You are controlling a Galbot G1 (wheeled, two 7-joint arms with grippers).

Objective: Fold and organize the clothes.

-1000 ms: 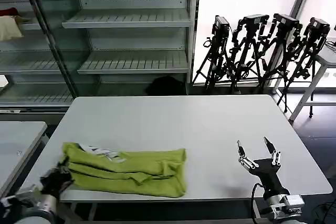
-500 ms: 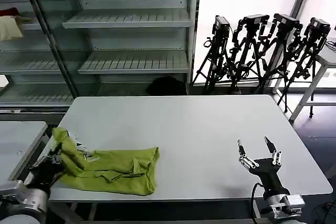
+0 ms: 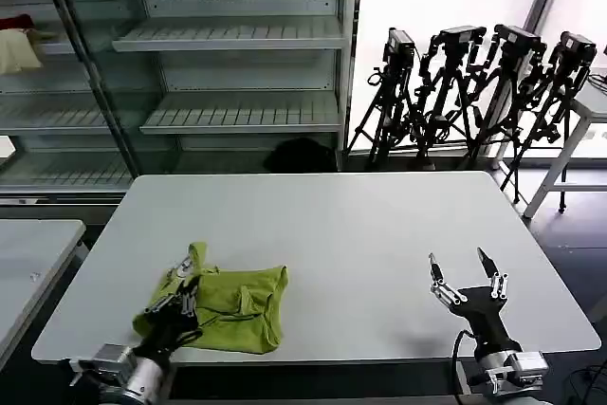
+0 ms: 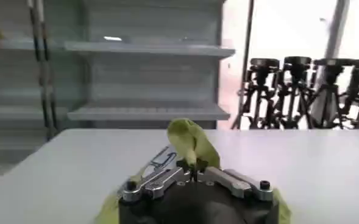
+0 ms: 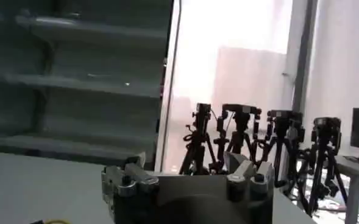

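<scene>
The clothes, a lime yellow-green T-shirt (image 3: 242,305), lie bunched near the table's front left edge, with a bit of white print showing at the left end. My left gripper (image 3: 186,289) is over that end, shut on a fold of the cloth. In the left wrist view the pinched fold of the T-shirt (image 4: 191,141) stands up from the closed left gripper (image 4: 192,172). At the table's front right my right gripper (image 3: 465,270) stands open, holding nothing and well away from the shirt. The right wrist view also has the right gripper (image 5: 186,165) open.
The white table (image 3: 360,225) has free room in its middle and back. Metal shelves (image 3: 228,40) stand behind it, with a cream-and-red cloth bundle (image 3: 16,47) at the far left. Camera tripods (image 3: 474,92) are at the back right. A second table (image 3: 28,263) adjoins on the left.
My left gripper has carried the shirt's left end rightward over the rest, so the long spread shirt is now a short bunched pile. The right arm has not moved.
</scene>
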